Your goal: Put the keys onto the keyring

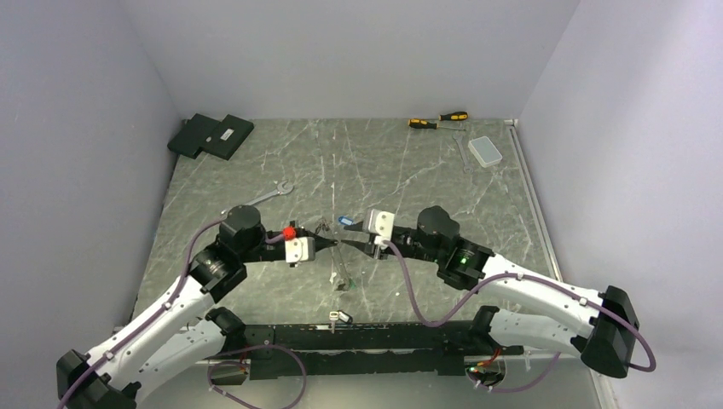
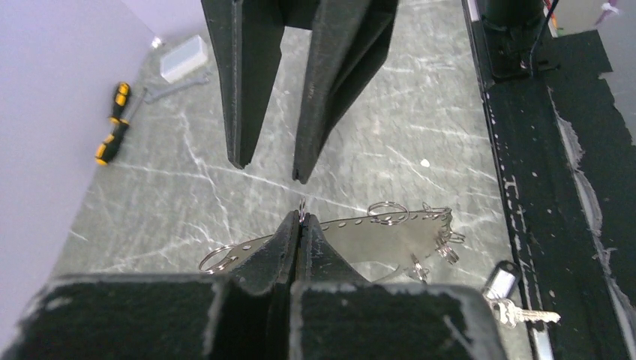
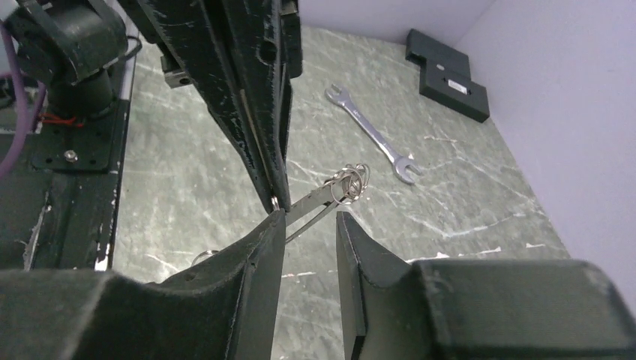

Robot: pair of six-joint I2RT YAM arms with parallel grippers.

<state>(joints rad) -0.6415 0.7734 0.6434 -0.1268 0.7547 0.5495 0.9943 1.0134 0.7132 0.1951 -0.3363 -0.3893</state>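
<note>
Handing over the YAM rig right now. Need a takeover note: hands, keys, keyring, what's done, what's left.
Left hand: shut on the keyring, pinching its edge.
Right hand: open, holding nothing, fingertips close to the left hand's.
Keyring: the rest hangs clear of the table, with small split rings on it.
Keys: the blue key lies on the table just beyond the hands. The other key lies by the base rail, head colour unclear. Neither looks threaded.
Done: keyring gripped.
Left: pick up each key and thread it on.
</note>
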